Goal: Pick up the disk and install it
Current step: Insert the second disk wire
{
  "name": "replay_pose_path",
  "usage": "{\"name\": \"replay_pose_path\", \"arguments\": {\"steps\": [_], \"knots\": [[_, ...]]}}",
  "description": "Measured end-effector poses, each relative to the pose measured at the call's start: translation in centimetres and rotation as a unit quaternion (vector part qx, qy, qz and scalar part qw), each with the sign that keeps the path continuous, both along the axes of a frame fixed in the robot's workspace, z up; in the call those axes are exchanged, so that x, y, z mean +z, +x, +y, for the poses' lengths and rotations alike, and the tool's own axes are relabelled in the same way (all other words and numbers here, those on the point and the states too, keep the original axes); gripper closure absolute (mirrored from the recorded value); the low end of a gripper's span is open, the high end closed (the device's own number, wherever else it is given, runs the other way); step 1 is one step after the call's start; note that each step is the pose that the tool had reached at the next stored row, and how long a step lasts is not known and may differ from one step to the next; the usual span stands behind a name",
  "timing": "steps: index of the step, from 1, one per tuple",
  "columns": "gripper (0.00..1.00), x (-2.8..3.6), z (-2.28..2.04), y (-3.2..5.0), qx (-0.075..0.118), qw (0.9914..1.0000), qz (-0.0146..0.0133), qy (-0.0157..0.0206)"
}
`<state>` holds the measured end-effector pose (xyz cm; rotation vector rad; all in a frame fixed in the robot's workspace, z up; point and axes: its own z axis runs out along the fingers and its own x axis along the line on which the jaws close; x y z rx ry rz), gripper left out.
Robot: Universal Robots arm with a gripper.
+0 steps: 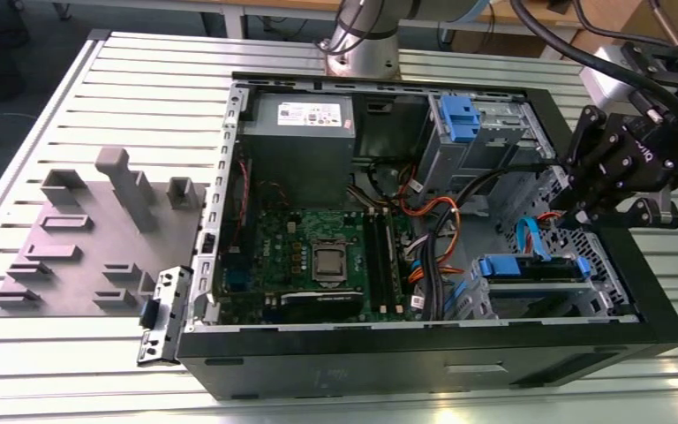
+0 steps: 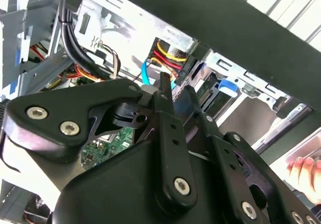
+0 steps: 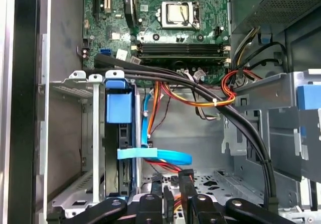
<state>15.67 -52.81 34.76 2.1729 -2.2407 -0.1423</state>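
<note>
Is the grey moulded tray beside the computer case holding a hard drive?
No. In the exterior view the grey tray has bare slots.

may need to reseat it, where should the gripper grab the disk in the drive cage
Take the blue end tab, coming from the case's open side. The disk sits slotted in its cage, flat faces walled by rails, so likely only that tab is free.

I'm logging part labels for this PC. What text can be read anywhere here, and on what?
No text is legible.
White sticker on the power-supply box: print too small to read.
Motherboard: white markings, too small to read.
</note>
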Motion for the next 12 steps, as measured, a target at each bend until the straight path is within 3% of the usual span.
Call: {"name": "replay_pose_path", "arguments": {"steps": [9,12], "knots": [[0.71,-0.3,0.0,1.63,0.0,1.0,0.0005,-0.0013],[0.71,-0.39,0.01,1.79,0.0,1.0,0.0006,-0.0015]]}}
